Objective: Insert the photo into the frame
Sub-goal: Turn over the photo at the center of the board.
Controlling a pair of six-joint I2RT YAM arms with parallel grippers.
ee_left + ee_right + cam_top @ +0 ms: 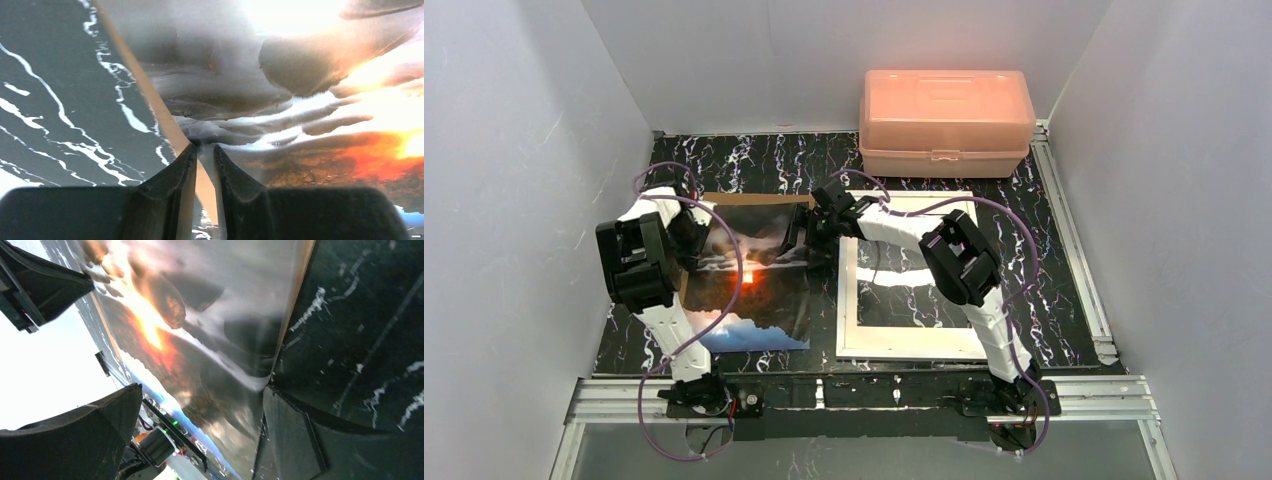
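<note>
Glossy photo (749, 275) left of centre in the top view, lying on a brown board (744, 196) over the black marble-patterned table (1064, 290). Clenched on its left edge: left gripper (204, 146), fingers nearly together over the brown strip at the border. Spread wide at its right edge: right gripper (195, 390), grasping nothing, one finger on each side of that edge. White frame (909, 345) flat just right of the photo. Pink box (944, 115) at upper right, beyond the frame.
</note>
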